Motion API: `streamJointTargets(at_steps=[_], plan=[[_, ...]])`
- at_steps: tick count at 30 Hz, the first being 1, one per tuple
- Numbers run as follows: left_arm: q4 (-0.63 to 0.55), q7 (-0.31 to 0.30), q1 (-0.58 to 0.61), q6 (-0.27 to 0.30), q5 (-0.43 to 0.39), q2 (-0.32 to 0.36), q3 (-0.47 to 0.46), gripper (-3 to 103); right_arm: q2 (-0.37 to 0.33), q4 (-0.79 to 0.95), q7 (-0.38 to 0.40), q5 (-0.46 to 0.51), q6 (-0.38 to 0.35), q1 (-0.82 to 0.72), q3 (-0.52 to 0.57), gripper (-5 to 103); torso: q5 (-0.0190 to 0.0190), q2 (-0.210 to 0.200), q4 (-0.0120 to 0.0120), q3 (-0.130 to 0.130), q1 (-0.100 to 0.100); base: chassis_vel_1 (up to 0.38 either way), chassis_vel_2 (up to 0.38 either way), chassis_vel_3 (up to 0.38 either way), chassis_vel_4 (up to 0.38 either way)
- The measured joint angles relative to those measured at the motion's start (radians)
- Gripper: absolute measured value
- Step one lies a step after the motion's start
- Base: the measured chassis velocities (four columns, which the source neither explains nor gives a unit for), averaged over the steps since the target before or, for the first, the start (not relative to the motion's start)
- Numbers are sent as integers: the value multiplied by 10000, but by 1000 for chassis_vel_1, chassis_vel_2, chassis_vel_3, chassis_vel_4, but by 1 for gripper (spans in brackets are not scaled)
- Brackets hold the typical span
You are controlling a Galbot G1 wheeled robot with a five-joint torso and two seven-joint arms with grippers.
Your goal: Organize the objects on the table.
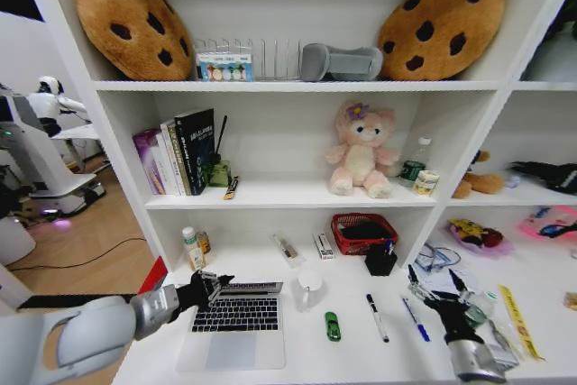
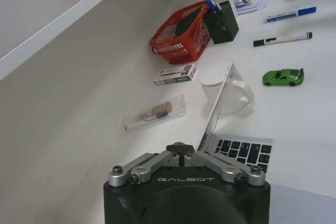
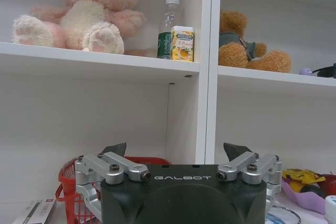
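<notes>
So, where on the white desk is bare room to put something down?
Bare desk lies between the tiny green toy car and the black-and-white pen, and in front of both. The back is crowded: red mesh basket, black pen holder, white mug.

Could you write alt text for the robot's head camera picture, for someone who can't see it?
The left gripper is closed, its fingertips at the back of the lid of a half-open silver laptop on a white desk. Beside it lie a white mug, a green toy car and two pens. The right gripper hovers open, right.
</notes>
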Motion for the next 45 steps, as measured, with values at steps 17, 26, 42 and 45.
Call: streamJointTargets(at_steps=[17,26,42,45], plan=[[867,471,611,-211,2765,-1942,2693,0,678,390,171,-264,-39,-342,277,100,0,0,-2,0,-1,0,0,0,0],[1453,572,1372,-873,3557,-3199,1773,0,809,480,199,-592,-123,-362,68,100,1,1,-1,0,-1,0,0,0,0],[909,-274,1255,-572,1284,-7954,-669,46,360,422,154,-570,-178,-332,-21,100,-1,0,1,0,-2,0,0,0,0],[1064,-96,1116,-520,454,-9112,-1668,62,262,481,30,-541,-159,-436,-57,100,1,0,-1,0,-1,0,0,0,0]])
